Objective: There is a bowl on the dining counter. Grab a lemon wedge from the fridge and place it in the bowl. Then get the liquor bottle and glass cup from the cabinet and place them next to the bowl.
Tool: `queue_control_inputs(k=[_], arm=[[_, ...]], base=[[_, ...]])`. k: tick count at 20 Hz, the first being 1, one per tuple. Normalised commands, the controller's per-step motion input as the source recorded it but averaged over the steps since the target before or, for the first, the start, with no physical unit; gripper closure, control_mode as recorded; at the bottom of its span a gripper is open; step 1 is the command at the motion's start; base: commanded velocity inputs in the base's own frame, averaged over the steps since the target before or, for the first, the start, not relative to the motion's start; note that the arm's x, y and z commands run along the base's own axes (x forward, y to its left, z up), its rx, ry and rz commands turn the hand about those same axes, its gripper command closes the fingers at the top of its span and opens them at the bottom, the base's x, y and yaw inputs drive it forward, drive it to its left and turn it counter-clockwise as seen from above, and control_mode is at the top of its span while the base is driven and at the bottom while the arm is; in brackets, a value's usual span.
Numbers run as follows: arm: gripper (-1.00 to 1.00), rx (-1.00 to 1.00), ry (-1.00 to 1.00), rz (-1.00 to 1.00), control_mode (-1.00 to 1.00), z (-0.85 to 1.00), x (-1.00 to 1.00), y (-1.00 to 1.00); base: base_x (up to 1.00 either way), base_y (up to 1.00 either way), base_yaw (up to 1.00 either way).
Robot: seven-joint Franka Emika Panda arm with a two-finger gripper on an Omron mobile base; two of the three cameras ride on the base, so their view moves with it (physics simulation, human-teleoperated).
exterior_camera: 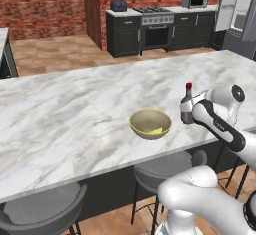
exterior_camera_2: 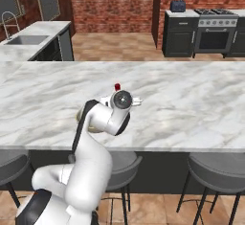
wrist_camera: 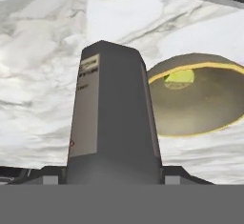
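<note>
The liquor bottle [exterior_camera: 187, 105] is held upright above the dining counter [exterior_camera: 75, 114], clamped between the gripper's [wrist_camera: 113, 174] fingers, which flank its dark body. At its nine o'clock, just beside, sits the bowl [exterior_camera: 150, 124] holding the lemon wedge [exterior_camera: 156, 130].

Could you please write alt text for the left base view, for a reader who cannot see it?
A white robot arm reaches from the lower right to a dark liquor bottle with a red cap, held upright above the dining counter just right of the bowl. The tan-yellow bowl holds a lemon wedge. Beyond are a brick wall and black kitchen cabinets.
</note>
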Motion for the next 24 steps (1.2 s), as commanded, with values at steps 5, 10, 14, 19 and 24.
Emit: queue_control_inputs(k=[5, 10, 14, 19, 24], arm=[[1.00, 0.00, 0.00, 0.05, -1.00, -0.44, 0.38, 0.00], [1.00, 0.00, 0.00, 0.05, -1.00, -0.33, 0.27, 0.00], [1.00, 0.00, 0.00, 0.05, -1.00, -0.29, 0.21, -0.01], [1.00, 0.00, 0.00, 0.05, -1.00, -0.10, 0.19, -0.18], [1.00, 0.00, 0.00, 0.02, -1.00, -0.07, 0.21, -0.39]], base=[[0.00, 0.00, 0.00], [0.00, 0.00, 0.00], [0.00, 0.00, 0.00], [0.00, 0.00, 0.00], [0.00, 0.00, 0.00]])
